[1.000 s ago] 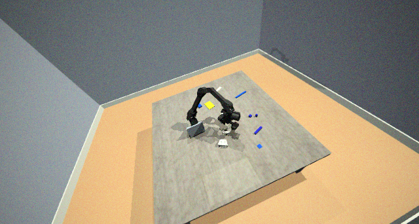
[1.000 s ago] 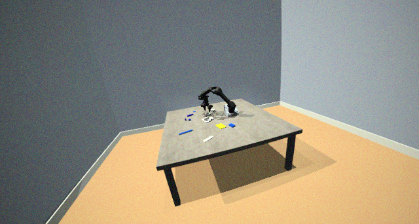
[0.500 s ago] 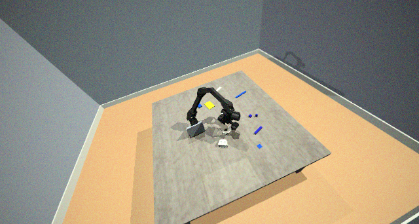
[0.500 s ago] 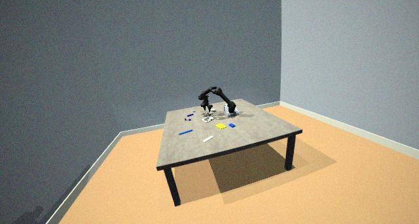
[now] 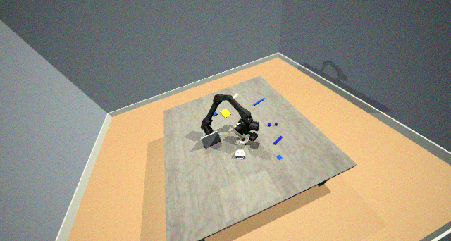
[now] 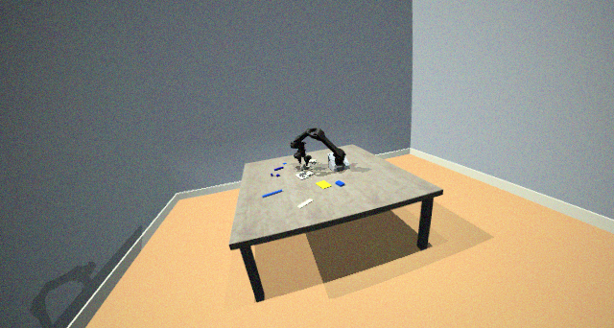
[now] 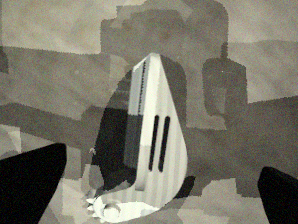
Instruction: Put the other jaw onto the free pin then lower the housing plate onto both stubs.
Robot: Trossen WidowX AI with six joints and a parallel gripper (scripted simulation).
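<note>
A loose white jaw [image 5: 244,141] [image 7: 172,150] lies on the table, with two dark slots and a narrow tip. Its round gear end with teeth is at the bottom of the wrist view. My gripper [image 5: 249,137] [image 6: 304,167] [image 7: 165,167] is open and empty above it, one finger to either side of the jaw. A white part with dark marks [image 6: 304,175], apparently the base, stands close by and is partly hidden behind the gripper in the top view. Its pins and mounted jaw are too small to tell. A white boxy piece [image 5: 239,153] [image 6: 313,161], perhaps the housing plate, lies apart.
A yellow square [image 5: 225,113] [image 6: 323,184], a blue block [image 5: 215,114] [image 6: 340,183], a white strip [image 5: 235,96] [image 6: 305,203] and a long blue bar [image 5: 259,101] [image 6: 272,193] lie on the table. A dark blue bar [image 5: 277,140] and a small blue square [image 5: 279,157] lie beyond the gripper.
</note>
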